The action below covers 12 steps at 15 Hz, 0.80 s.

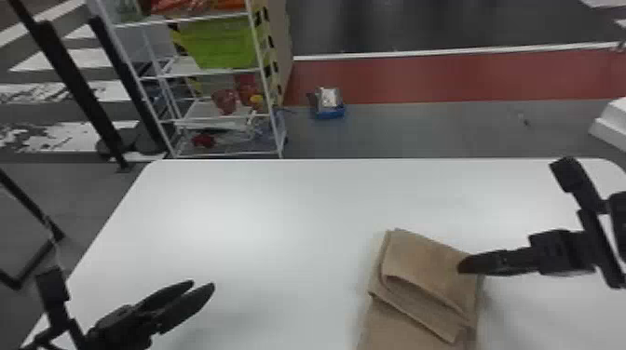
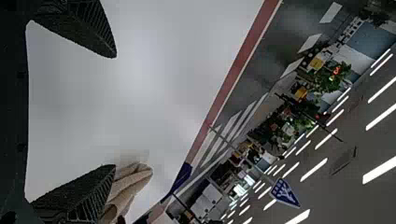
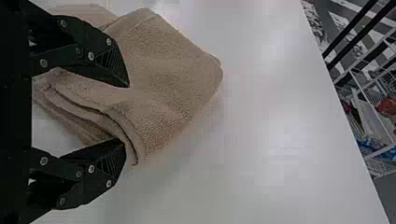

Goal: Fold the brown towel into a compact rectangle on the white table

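Observation:
The brown towel (image 1: 424,274) lies partly folded in layers at the right front of the white table (image 1: 261,209), its lower part running out past the front edge of the head view. My right gripper (image 1: 461,266) is at the towel's right side; in the right wrist view the right gripper (image 3: 127,113) is partly closed, with folded layers of the towel (image 3: 173,74) between and beyond its fingers. My left gripper (image 1: 204,284) stands open over the table's left front, apart from the towel. In the left wrist view the left gripper (image 2: 115,112) has nothing between its fingers, and the towel (image 2: 133,182) shows beyond one of them.
A white wire shelf (image 1: 223,118) with a green bin (image 1: 219,44) stands behind the table's far left edge. A blue item (image 1: 330,111) lies on the floor beyond the table. Black posts (image 1: 77,84) stand at the left.

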{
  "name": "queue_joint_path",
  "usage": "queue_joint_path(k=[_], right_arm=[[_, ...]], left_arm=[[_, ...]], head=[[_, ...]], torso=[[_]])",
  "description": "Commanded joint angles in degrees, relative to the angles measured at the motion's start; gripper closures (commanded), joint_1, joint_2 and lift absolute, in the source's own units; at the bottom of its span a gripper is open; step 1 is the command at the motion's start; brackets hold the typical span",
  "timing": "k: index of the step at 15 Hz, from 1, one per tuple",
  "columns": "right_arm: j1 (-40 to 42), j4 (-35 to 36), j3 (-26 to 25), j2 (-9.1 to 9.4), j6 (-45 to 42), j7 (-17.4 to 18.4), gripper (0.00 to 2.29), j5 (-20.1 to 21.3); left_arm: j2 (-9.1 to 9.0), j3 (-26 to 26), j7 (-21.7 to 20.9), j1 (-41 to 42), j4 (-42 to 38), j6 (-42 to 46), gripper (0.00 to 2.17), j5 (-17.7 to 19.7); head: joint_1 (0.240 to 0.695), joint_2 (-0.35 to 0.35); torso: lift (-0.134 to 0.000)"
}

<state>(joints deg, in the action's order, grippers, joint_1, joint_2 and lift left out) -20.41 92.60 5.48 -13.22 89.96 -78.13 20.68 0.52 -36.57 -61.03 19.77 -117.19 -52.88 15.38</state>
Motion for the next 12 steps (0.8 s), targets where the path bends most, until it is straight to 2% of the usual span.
queue_joint_path(k=[1, 4, 6, 7, 8, 9, 11, 12], right_arm=[[-7.19, -9.45, 2.34, 3.64, 0.12, -0.19, 0.57, 0.76], [-11.67, -16.13, 3.92, 7.51, -2.81, -0.19, 0.57, 1.20], [-12.90, -17.98, 4.28, 9.36, -6.15, 0.00, 0.57, 1.73], [-12.90, -17.72, 4.10, 9.45, -6.68, -0.19, 0.57, 1.73], [-11.06, -14.11, 4.28, 8.74, -6.85, -0.19, 0.31, 2.52], [-6.93, -5.68, 4.72, 7.78, -9.67, -0.19, 0.15, 6.74], [2.92, 8.74, 4.80, 6.72, -28.83, -0.19, 0.11, 17.81], [6.52, 14.54, 5.68, 3.91, -33.57, -0.19, 0.11, 18.78]], left_arm=[[-0.08, 0.01, -0.05, 0.00, -0.06, 0.01, 0.03, 0.00], [-0.08, -0.08, -0.05, 0.09, 0.03, 0.01, 0.03, 0.00], [-0.08, 0.01, -0.05, 0.09, 0.03, 0.01, 0.03, 0.00], [-0.17, -0.08, -0.05, 0.09, -0.06, 0.01, 0.03, 0.00], [-0.17, -0.08, -0.14, 0.09, -0.15, -0.17, 0.03, 0.00], [-0.17, -0.34, -0.14, 0.27, -0.24, 0.01, 0.03, 0.00], [0.01, -0.60, -0.05, 0.27, 0.12, 0.01, 0.03, 0.09], [-0.08, -0.52, -0.05, 0.00, 0.20, 0.19, 0.03, 0.09]], head=[[0.695, 0.174], [0.695, 0.220], [0.695, 0.244], [0.695, 0.255], [0.695, 0.265], [0.695, 0.276], [0.695, 0.267], [0.695, 0.259]], torso=[[-0.124], [-0.124], [-0.124], [-0.124], [-0.124], [-0.124], [-0.124], [-0.124]])
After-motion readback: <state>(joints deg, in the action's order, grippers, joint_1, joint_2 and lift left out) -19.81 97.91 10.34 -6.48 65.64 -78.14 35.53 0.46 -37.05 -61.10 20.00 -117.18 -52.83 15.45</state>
